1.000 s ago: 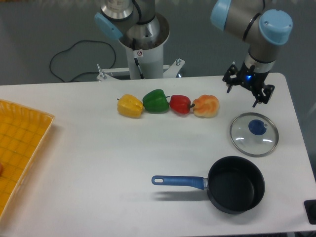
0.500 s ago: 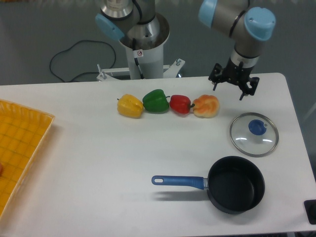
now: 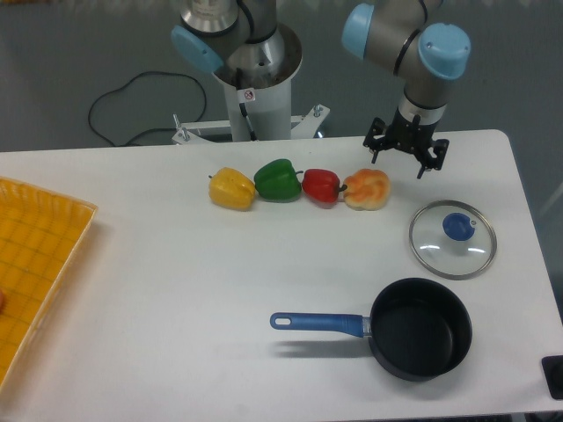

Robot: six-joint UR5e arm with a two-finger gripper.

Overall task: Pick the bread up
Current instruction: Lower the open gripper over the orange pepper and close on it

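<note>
Four rounded items sit in a row on the white table (image 3: 176,281); the glossy orange-and-cream lumpy bread (image 3: 367,189) ends it, touching the red pepper (image 3: 321,185) at its nine o'clock. The black two-finger gripper (image 3: 405,155) hovers at the bread's one o'clock, fingers spread, holding nothing. Nothing is grasped yet: approach, descent, closing and lift all remain.

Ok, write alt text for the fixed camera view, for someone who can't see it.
A robot arm's open gripper hangs just right of and behind a bread bun, which ends a row of yellow pepper, green pepper and red pepper on a white table. A glass lid and a black pot with a blue handle sit nearer the camera; a yellow tray lies at the left edge.
</note>
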